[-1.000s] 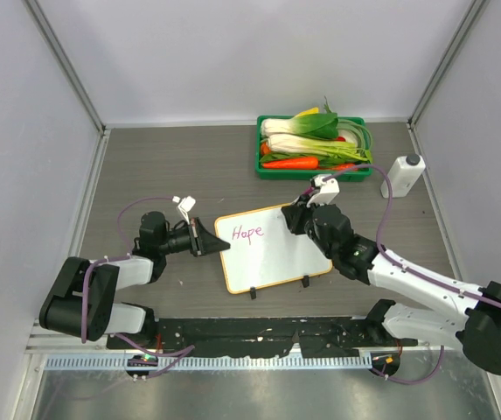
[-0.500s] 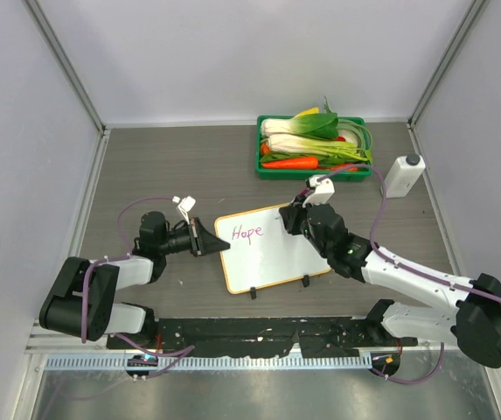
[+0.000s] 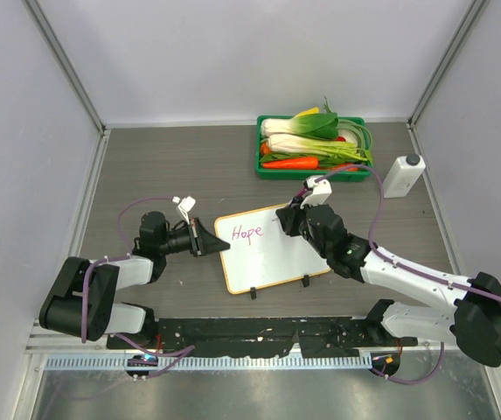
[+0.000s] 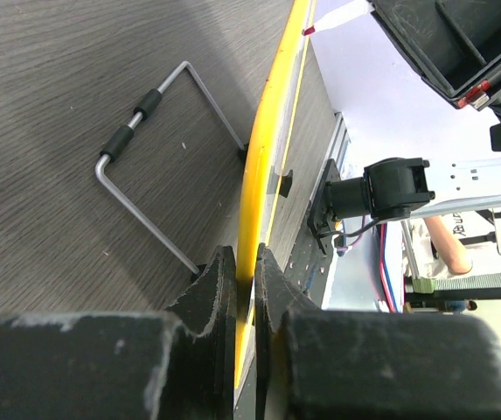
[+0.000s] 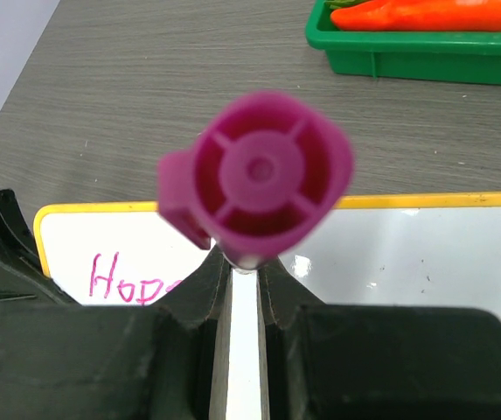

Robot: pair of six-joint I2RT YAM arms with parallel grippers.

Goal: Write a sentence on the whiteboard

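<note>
– Jaws seen from above, how do they stand?
– Both pressed nearly together. The left gripper (image 3: 222,245) pinches the left edge of the one small white rectangular whiteboard with thin orange rim (image 3: 276,258), mid-table. It carries one pink handwritten word (image 3: 247,233), "Hope".
– And the left wrist view?
– Two black fingers (image 4: 219,280) clamp the rim.
– The right wrist view?
– The right gripper (image 5: 243,271) squeezes one magenta plastic marker (image 5: 257,175), seen end-on, at the board's far edge.
</note>
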